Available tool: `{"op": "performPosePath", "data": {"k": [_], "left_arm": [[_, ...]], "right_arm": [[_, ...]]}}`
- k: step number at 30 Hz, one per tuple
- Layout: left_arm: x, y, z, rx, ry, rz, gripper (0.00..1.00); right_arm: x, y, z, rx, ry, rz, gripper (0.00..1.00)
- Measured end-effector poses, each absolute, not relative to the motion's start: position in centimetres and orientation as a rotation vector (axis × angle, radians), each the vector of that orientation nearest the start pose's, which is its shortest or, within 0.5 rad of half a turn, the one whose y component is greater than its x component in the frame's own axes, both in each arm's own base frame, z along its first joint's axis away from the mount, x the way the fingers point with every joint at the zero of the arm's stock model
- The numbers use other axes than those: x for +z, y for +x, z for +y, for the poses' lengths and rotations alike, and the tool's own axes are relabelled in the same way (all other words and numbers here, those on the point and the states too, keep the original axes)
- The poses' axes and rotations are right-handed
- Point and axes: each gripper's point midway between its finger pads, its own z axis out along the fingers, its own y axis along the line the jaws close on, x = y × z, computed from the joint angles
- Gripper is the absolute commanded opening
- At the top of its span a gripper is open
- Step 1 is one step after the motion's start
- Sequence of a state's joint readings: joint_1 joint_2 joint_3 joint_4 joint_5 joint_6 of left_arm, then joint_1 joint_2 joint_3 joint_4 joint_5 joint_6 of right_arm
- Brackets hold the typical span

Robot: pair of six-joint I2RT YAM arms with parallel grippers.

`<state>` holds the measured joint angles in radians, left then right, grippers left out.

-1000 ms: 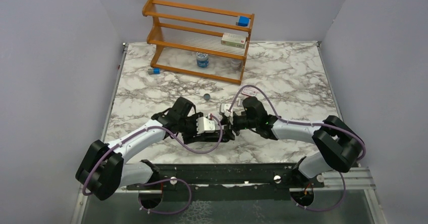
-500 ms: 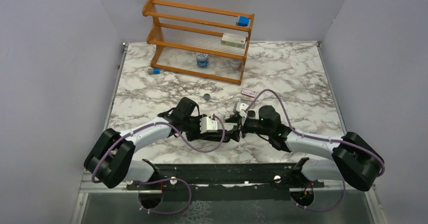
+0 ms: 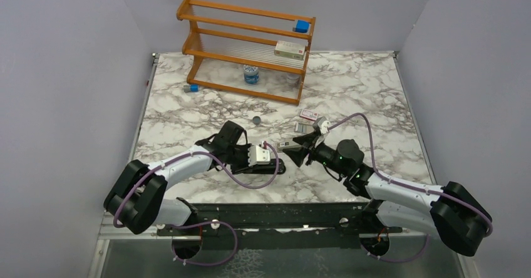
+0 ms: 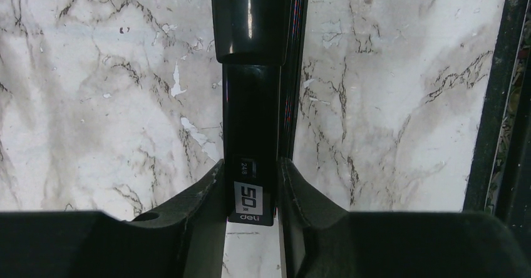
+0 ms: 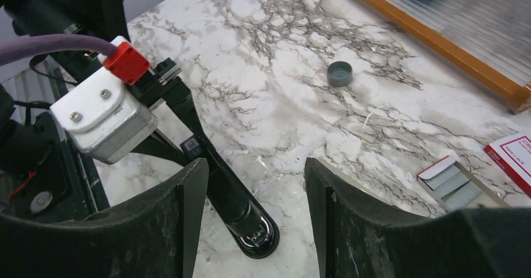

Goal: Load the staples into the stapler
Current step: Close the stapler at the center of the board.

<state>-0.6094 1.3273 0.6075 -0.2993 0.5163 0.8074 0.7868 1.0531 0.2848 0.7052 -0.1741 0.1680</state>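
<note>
Marble tabletop [image 3: 350,90] bears the stapler [image 4: 250,121], pinched by the left tool [image 4: 250,168].

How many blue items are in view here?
3: a blue block on the rack's top shelf, right end; a blue bottle on its bottom shelf; a small blue item on the table by the rack's left foot. More could be hidden.

Wooden rack [image 3: 250,92] on marble table [image 3: 357,96]
</note>
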Motion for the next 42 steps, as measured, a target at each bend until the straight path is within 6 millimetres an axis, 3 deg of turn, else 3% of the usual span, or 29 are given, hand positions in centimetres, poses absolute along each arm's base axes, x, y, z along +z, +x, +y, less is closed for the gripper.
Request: {"op": "performPosePath", "data": {"k": [7, 13, 19, 25, 33, 42], "left_arm": [[3.5, 20.2, -19.6, -0.465, 1.725, 1.840, 0.00], [5.2, 22.0, -17.1, -0.334, 1.476, 1.927, 0.00], [6.0, 23.9, -15.7, -0.272, 1.234, 2.010, 0.00], [4.7, 24.8, -16.1, -0.304, 1.125, 2.150, 0.00], [4.6, 27.1, -17.5, -0.332, 0.956, 2.299, 0.00], [4.1, 27.5, -18.3, -0.409, 0.712, 2.448, 0.00]], "right_arm": [[15.3, 23.9, 26.5, 0.808, -0.505, 1.657, 0.61], [16.0, 25.0, 26.8, 0.834, -0.374, 1.702, 0.69], [17.2, 27.7, 28.8, 0.883, -0.215, 1.755, 0.72], [17.0, 30.2, 31.1, 0.953, -0.004, 1.856, 0.77], [16.7, 31.1, 33.0, 1.062, 0.230, 1.979, 0.81], [12.8, 30.4, 34.2, 1.046, 0.399, 2.168, 0.83]]}}
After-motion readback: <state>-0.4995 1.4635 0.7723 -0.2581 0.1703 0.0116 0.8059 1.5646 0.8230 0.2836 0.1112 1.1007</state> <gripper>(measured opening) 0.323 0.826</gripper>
